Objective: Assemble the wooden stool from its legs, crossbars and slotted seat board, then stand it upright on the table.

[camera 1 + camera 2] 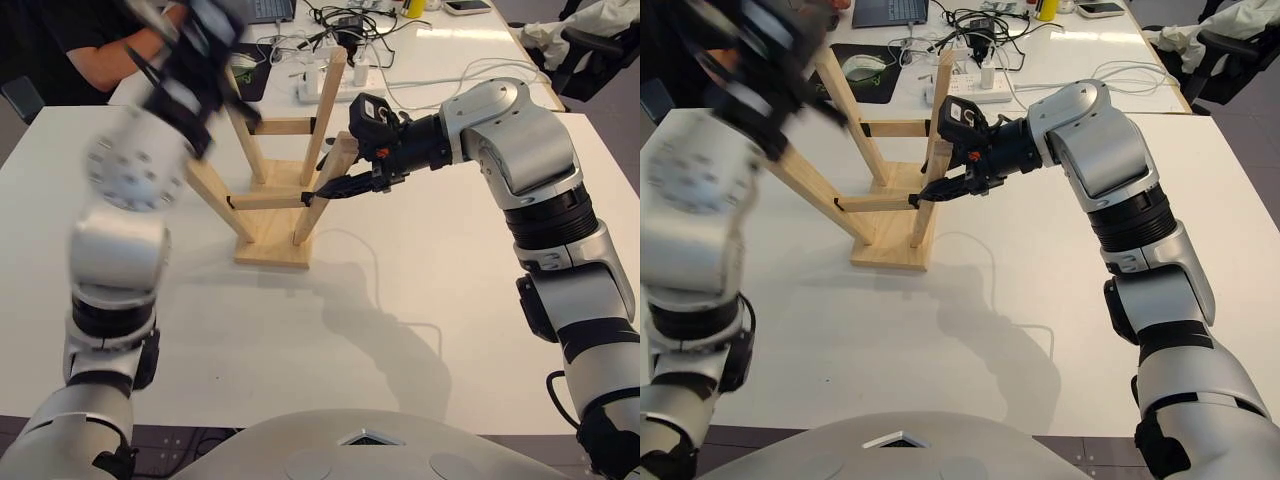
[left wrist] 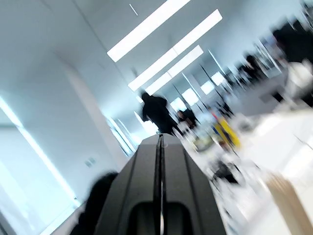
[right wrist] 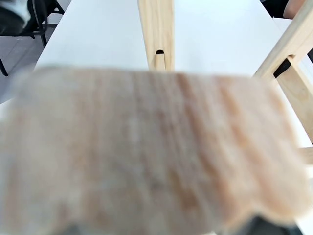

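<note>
Stool upside down on the table, right gripper on one leg

The wooden stool (image 1: 275,200) stands turned over near the middle of the white table (image 1: 420,260): its seat board (image 1: 272,250) lies flat on the table and the legs point up and lean a little. The right gripper (image 1: 335,187) comes from the right side and is clamped on the nearest right leg (image 1: 312,218), just above the place where a crossbar (image 1: 265,200) joins it. The left gripper (image 2: 159,161) is raised high above the left legs (it looks blurred from the head), and its two fingers (image 2: 137,186) are pressed together with nothing between them.
</note>
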### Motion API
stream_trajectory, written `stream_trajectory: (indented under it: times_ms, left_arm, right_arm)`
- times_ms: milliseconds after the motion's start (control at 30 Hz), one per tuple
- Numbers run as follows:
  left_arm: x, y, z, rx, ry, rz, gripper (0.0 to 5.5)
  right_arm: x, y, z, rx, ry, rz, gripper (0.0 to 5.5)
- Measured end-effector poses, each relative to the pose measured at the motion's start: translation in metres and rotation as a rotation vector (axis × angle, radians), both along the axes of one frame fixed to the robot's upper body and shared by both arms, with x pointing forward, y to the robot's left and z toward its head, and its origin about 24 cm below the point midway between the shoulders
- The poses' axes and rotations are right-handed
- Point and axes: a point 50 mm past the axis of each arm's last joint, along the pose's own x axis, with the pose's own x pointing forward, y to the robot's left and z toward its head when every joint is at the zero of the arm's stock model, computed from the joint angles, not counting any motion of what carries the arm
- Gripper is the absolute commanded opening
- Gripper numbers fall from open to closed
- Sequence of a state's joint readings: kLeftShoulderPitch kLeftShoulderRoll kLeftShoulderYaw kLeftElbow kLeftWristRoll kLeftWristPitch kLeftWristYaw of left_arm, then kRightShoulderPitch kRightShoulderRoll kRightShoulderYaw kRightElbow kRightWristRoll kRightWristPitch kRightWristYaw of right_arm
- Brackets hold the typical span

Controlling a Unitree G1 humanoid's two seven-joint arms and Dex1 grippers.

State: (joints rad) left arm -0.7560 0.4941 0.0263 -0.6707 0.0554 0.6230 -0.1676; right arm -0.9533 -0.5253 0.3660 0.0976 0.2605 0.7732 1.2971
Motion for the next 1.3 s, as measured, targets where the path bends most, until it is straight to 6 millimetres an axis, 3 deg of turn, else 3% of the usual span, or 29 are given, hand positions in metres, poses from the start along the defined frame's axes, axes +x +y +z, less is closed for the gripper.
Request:
stream_trajectory:
  times_ms: [67, 133, 167, 267, 367, 567, 867, 1300]
  left_arm:
    - [-0.011, 0.012, 0.016, -0.043, -0.098, 0.021, 0.00]
    - [-0.006, 0.025, 0.014, -0.023, -0.042, 0.061, 0.00]
    - [0.004, 0.038, 0.002, 0.011, 0.086, 0.107, 0.00]
    - [0.027, 0.080, -0.070, -0.006, 0.523, 0.225, 0.00]
    - [0.026, 0.100, -0.122, -0.042, 0.782, 0.263, 0.00]
    - [0.022, 0.093, -0.140, -0.047, 0.871, 0.220, 0.00]
    - [0.010, 0.071, -0.192, -0.082, 1.129, 0.133, 0.00]
    - [0.008, 0.068, -0.208, -0.126, 1.180, 0.132, 0.00]
  right_arm:
    - [0.000, 0.000, 0.000, 0.000, -0.001, -0.001, 2.06]
    - [0.000, 0.000, 0.000, 0.001, -0.005, -0.005, 2.06]
    - [-0.001, -0.001, -0.001, 0.005, -0.005, -0.008, 2.06]
    - [-0.002, -0.002, -0.001, 0.007, -0.017, -0.006, 2.06]
    - [-0.003, -0.007, -0.001, 0.005, -0.024, -0.005, 2.06]
    - [-0.003, -0.007, -0.001, 0.004, -0.031, 0.005, 2.06]
    - [-0.006, -0.004, -0.002, -0.020, -0.061, 0.021, 2.06]
    - [-0.021, 0.003, -0.008, -0.017, -0.124, -0.005, 2.06]
